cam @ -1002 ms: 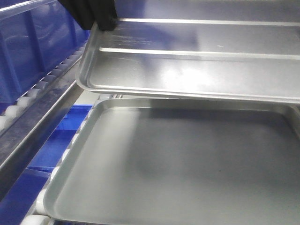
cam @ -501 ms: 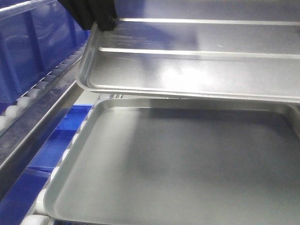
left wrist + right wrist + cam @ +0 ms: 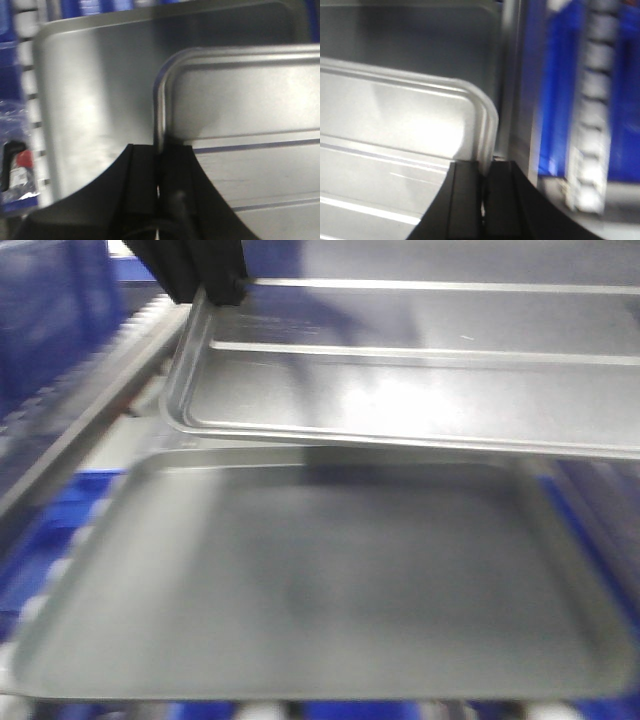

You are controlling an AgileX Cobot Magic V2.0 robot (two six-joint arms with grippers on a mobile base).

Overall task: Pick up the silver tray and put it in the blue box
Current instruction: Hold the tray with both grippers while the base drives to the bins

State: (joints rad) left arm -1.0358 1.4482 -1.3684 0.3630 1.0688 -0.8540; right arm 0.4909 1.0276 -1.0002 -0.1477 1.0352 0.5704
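Trays number two: one silver tray [image 3: 400, 390], held clear above one duller grey tray [image 3: 320, 580]. The left gripper [image 3: 159, 155] and right gripper [image 3: 484, 167] each pinch a short-end rim. Its long axis runs left-right, open side up.

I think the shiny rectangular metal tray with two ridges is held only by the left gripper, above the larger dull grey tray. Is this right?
Not only the left: the right wrist view shows the right gripper also shut on the rim of the shiny ridged tray. The left gripper grips the other end, above the dull grey tray.
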